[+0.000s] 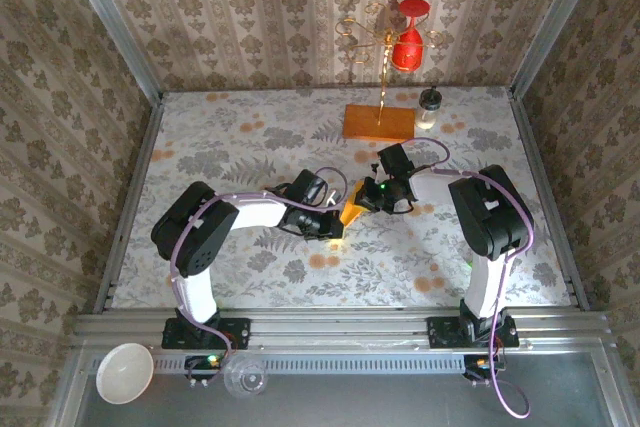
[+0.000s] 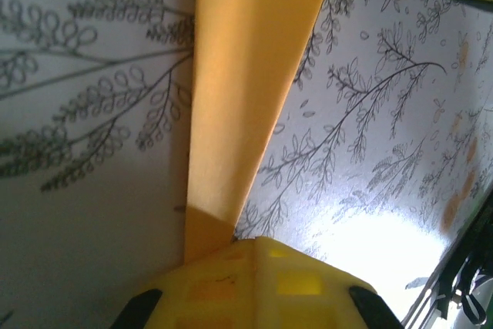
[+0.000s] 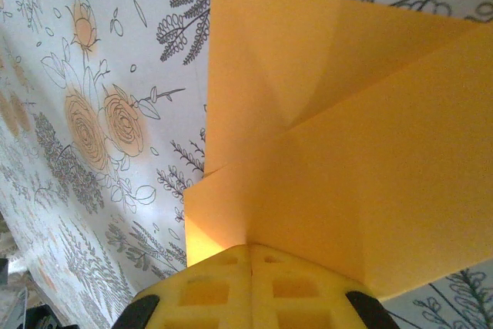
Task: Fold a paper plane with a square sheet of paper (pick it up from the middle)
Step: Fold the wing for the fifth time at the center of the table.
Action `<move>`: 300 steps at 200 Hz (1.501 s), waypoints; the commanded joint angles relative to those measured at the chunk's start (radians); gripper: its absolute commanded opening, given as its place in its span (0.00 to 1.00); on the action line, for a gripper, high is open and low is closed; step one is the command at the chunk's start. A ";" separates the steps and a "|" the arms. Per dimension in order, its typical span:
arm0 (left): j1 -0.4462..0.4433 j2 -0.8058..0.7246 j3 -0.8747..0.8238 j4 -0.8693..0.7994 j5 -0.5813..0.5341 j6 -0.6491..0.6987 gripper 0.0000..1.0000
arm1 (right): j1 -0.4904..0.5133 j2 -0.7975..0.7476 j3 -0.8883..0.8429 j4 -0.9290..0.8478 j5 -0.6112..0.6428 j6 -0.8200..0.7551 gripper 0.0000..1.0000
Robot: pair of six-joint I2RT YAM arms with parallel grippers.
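The square sheet of paper (image 1: 350,211), orange-yellow and folded into layers with diagonal creases, is held just above the flowered table's middle between both grippers. My left gripper (image 1: 335,220) comes from the left, shut on one end. In the left wrist view the paper (image 2: 246,75) runs up as a narrow strip from the closed yellow fingertips (image 2: 231,267) of the left gripper (image 2: 258,243). My right gripper (image 1: 368,197) is shut on the other end. In the right wrist view the paper (image 3: 347,113) spreads wide above the right gripper (image 3: 250,250). It does not read clearly as a finished paper plane.
A brown-orange wooden block (image 1: 378,123) with a gold wire stand (image 1: 385,57) holding a red glass (image 1: 408,45) sits at the back. A small bottle (image 1: 429,107) stands beside it. A white bowl (image 1: 125,372) and a clear glass (image 1: 245,375) lie on the near side of the front rail.
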 commanded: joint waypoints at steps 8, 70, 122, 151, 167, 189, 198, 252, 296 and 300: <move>-0.015 0.004 -0.099 -0.162 -0.015 -0.019 0.00 | -0.009 0.086 -0.037 -0.115 0.117 0.010 0.06; 0.029 -0.188 -0.075 -0.117 0.029 -0.070 0.05 | -0.004 -0.011 -0.025 -0.077 0.024 -0.028 0.14; 0.200 -0.399 -0.079 -0.175 -0.056 -0.073 0.32 | 0.011 -0.216 0.037 -0.239 0.131 -0.058 0.44; 0.292 -0.486 -0.114 -0.248 -0.172 -0.039 0.60 | 0.039 -0.271 0.063 -0.396 0.363 -0.040 0.58; 0.349 -0.516 -0.132 -0.273 -0.210 -0.023 0.72 | 0.064 -0.278 0.071 -0.444 0.451 -0.012 0.64; 0.388 -0.548 -0.162 -0.272 -0.250 -0.008 0.85 | 0.122 -0.246 0.114 -0.493 0.536 0.017 0.72; 0.396 -0.559 -0.175 -0.264 -0.263 -0.005 0.90 | 0.147 -0.222 0.140 -0.511 0.568 0.028 0.74; 0.437 -0.584 -0.237 -0.229 -0.242 0.004 1.00 | 0.236 -0.072 0.270 -0.578 0.662 0.098 0.75; 0.443 -0.587 -0.247 -0.237 -0.214 0.033 1.00 | 0.251 -0.001 0.320 -0.627 0.687 0.124 0.73; 0.444 -0.587 -0.248 -0.237 -0.213 0.034 1.00 | 0.251 -0.001 0.320 -0.632 0.693 0.129 0.72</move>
